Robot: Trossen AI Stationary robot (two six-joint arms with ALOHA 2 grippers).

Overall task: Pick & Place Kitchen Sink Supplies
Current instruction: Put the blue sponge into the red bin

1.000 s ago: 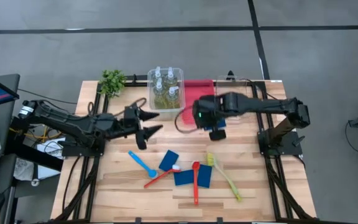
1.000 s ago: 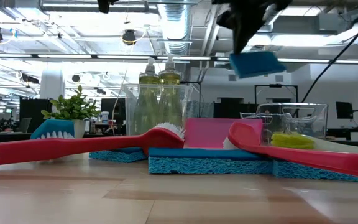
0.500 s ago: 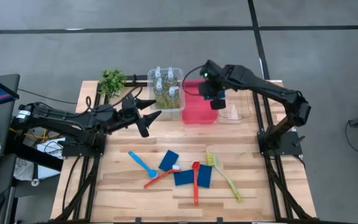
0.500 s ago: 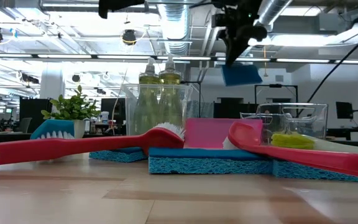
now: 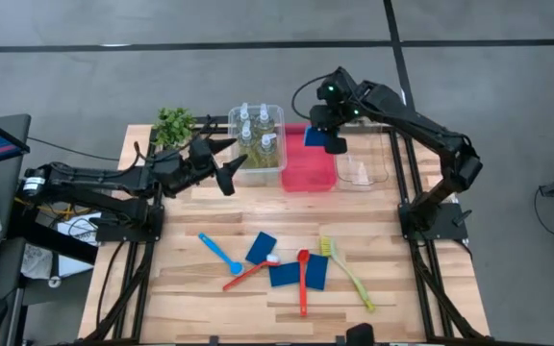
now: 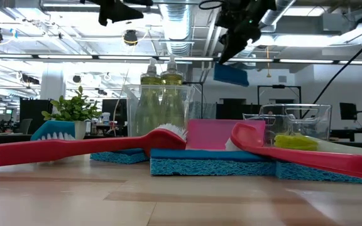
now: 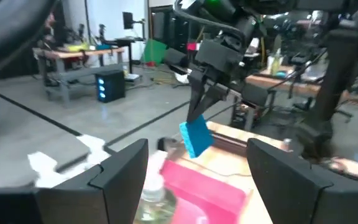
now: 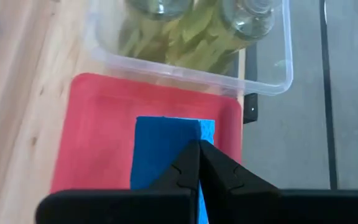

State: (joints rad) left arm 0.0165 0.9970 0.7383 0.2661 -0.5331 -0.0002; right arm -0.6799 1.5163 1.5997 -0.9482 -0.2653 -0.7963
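Blue sponge (image 5: 318, 138) hangs tilted above the red bin, pinched from above.

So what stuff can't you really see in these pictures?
- The blue sponge in the right end effector: the fingers cover its lower part in the right wrist view.
- The bottles: cut off by the edge of the left wrist view and blurred.
- The clear bin on the right: in the low view, the yellow-green brush hides its base.
- The left end effector: mostly above the low view's edge.
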